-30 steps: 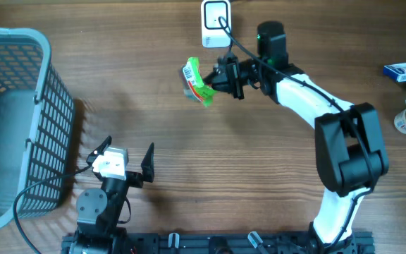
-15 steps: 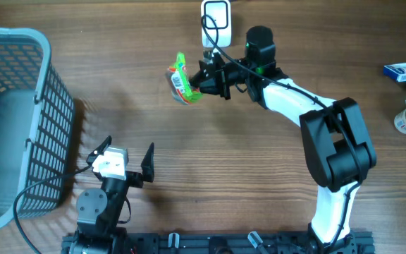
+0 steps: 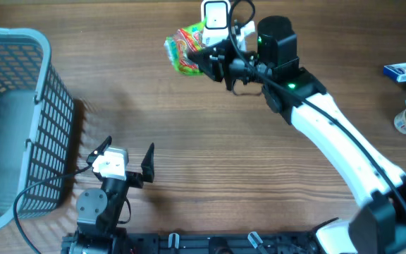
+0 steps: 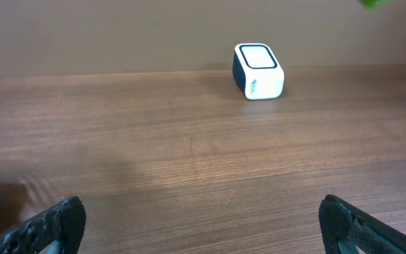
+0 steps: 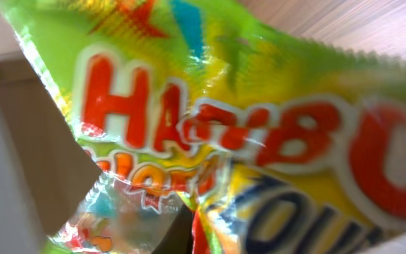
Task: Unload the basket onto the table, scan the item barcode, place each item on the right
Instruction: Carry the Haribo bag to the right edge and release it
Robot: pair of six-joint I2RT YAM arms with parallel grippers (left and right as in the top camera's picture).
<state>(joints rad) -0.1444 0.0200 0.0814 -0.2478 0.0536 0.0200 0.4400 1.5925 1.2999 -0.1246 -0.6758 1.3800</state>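
1. The basket [image 3: 13, 120] sits at the left edge of the table [image 3: 210, 155]. The left gripper [image 3: 125, 152] rests near the front edge, its fingers spread wide and empty.
2. The sweets bag [image 3: 182, 48] hangs above the far edge, just left of the scanner [image 3: 216, 14], pinched in the closed right gripper [image 3: 213, 62].
3. No barcode shows here. To scan well, the bag likely needs turning so its barcode faces the scanner's window squarely, held flat and steady.
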